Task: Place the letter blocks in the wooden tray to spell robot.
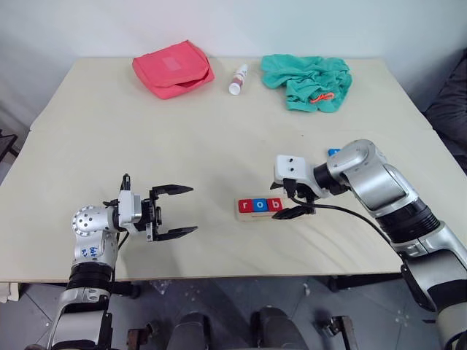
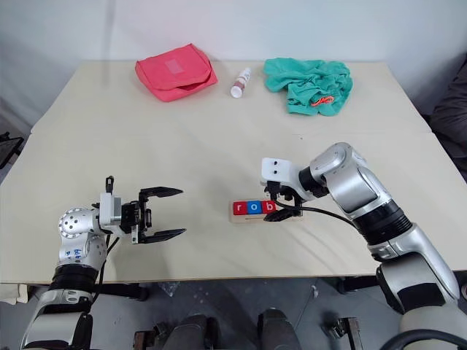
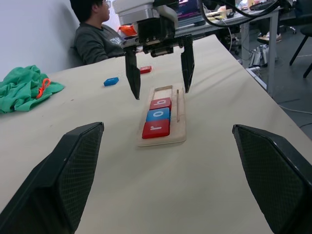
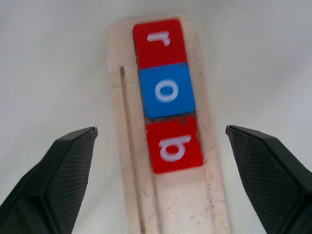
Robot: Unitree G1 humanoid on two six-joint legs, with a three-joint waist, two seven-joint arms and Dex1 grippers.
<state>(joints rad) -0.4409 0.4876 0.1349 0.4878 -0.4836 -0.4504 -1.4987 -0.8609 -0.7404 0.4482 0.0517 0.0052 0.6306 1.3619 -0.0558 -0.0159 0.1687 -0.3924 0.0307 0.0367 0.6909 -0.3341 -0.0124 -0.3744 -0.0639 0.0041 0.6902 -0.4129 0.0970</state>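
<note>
The wooden tray [image 1: 252,217] lies on the table in front of my right arm. Three letter blocks sit side by side in it: a red r [image 4: 158,43], a blue o [image 4: 167,91] and a red b [image 4: 174,145]. The tray's end past the b [image 4: 170,209] is bare. My right gripper [image 1: 286,204] hovers open just over the b, its fingers straddling the tray without touching a block. Two loose blocks lie beyond on the table, one blue [image 3: 111,81] and one red [image 3: 145,69]. My left gripper [image 1: 193,209] stands open and empty to the tray's left, pointing at it.
Along the far edge of the table lie a pink pouch [image 1: 174,68], a small white bottle [image 1: 238,79] and a crumpled green cloth [image 1: 308,82]. A person [image 3: 95,36] sits beyond the table's right side.
</note>
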